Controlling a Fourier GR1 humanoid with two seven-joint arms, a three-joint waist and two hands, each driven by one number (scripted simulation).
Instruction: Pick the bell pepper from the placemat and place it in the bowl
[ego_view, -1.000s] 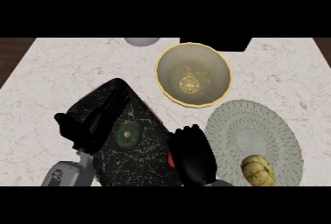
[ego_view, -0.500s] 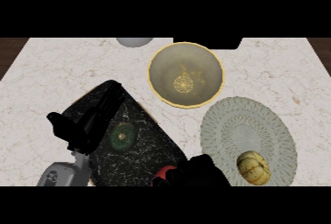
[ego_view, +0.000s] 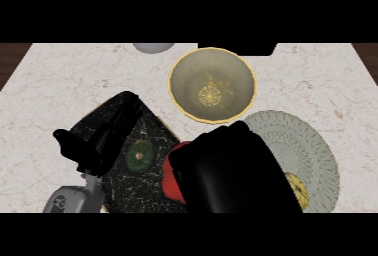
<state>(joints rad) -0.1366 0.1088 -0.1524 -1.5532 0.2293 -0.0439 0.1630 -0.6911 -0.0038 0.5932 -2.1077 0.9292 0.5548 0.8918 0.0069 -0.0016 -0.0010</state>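
Head view: the pepper (ego_view: 170, 177) is in the right hand, lifted above the right edge of the dark placemat (ego_view: 129, 192), near the robot. Only a red sliver of it shows, because the right hand (ego_view: 229, 175) lies right over it and hides the rest. The sliver peeks out at that hand's left side, so the pepper is in the hand, toward its left side. The hand has closed on it; the pepper's long axis cannot be told.

The left hand (ego_view: 100, 142) hangs over the placemat's left part, its fingers (ego_view: 125, 107) straight and apart, holding nothing. It is well apart from the pepper, so the right hand is clearly the nearer one.

The bowl (ego_view: 184, 85) stands on the table (ego_view: 59, 85) beyond the placemat, farther out and slightly to the right of the pepper. A plate (ego_view: 310, 145) lies beside it on the right. With the pepper held, the carry would likely run forward and a touch right, keeping clear of the plate.
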